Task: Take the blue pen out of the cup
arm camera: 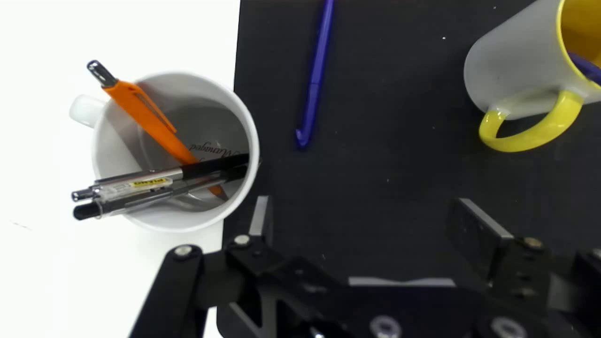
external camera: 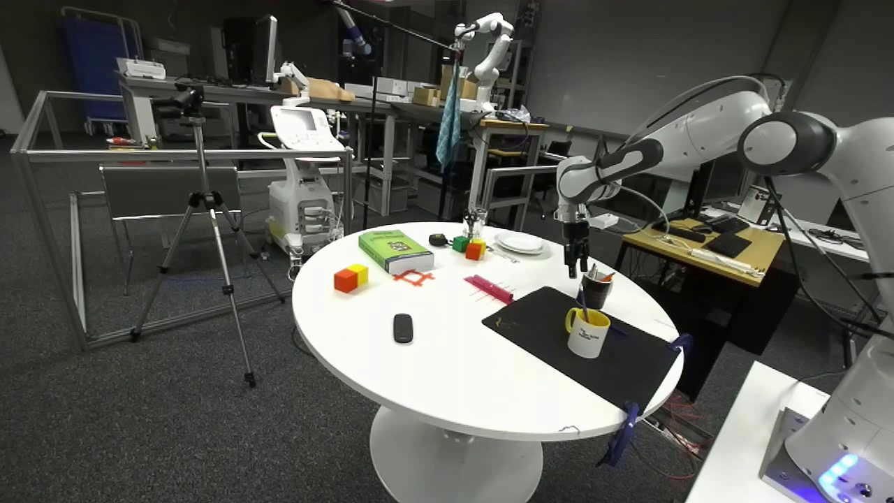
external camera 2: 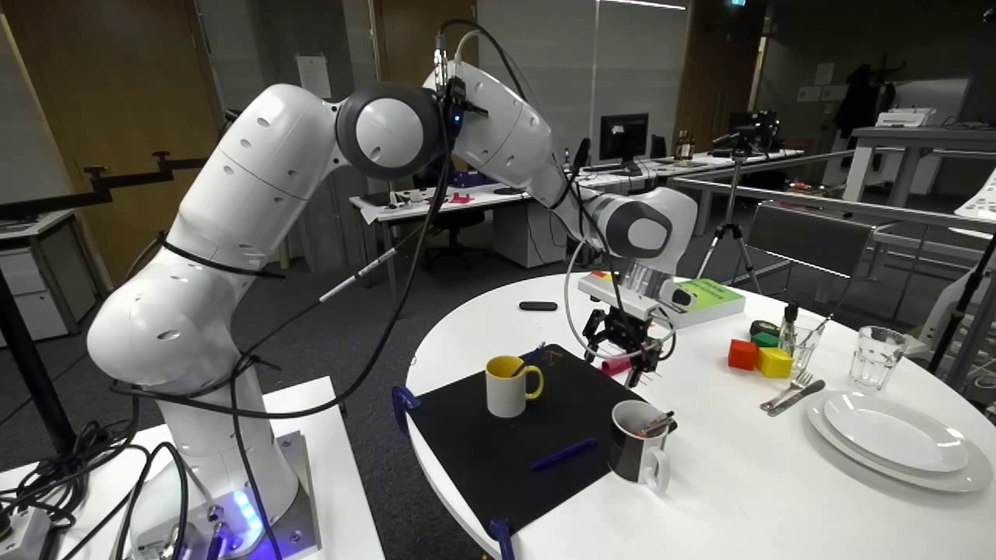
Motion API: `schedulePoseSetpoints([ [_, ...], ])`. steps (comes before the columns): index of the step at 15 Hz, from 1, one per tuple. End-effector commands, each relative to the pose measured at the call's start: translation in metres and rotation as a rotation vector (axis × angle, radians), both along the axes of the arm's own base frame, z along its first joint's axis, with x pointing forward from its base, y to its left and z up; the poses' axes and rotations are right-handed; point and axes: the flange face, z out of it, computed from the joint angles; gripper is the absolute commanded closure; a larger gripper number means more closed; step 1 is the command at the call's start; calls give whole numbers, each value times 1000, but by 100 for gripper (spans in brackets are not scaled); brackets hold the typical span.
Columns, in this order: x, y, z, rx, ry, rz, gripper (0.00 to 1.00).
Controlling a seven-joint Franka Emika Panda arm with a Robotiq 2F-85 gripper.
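A black two-fingered gripper (arm camera: 373,218) spans the wrist view's bottom, fingers apart, empty. Upper right, the blue pen (arm camera: 584,68) leans in a yellow-handled white ceramic mug (arm camera: 512,70), best pinched high, drawn along its lean. Left, a white-lined ceramic mug (arm camera: 110,150) could snag; upper centre, a loose blue pen (arm camera: 317,77) may mislead.

At the wrist view's upper right, a white cylindrical ceramic mug (arm camera: 514,65) is yellow on rim, handle and interior, with a slim dark-blue pen (arm camera: 586,68) inside. Upper centre, a slender violet-blue pen (arm camera: 316,79) shows against a flat black mat (arm camera: 371,188) with pale specks. At left, a round white-rimmed mug (arm camera: 216,126) bears dark lettering inside, behind a silver-ended orange pen (arm camera: 149,119)
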Motion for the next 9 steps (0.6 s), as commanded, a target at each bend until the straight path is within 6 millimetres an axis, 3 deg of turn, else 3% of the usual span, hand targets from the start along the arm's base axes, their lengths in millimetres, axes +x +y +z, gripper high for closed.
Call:
schedulePoseSetpoints([
  [1,-18,0,25,16,-89,4,0],
  [9,-42,-1,57,-18,-294,-2,0],
])
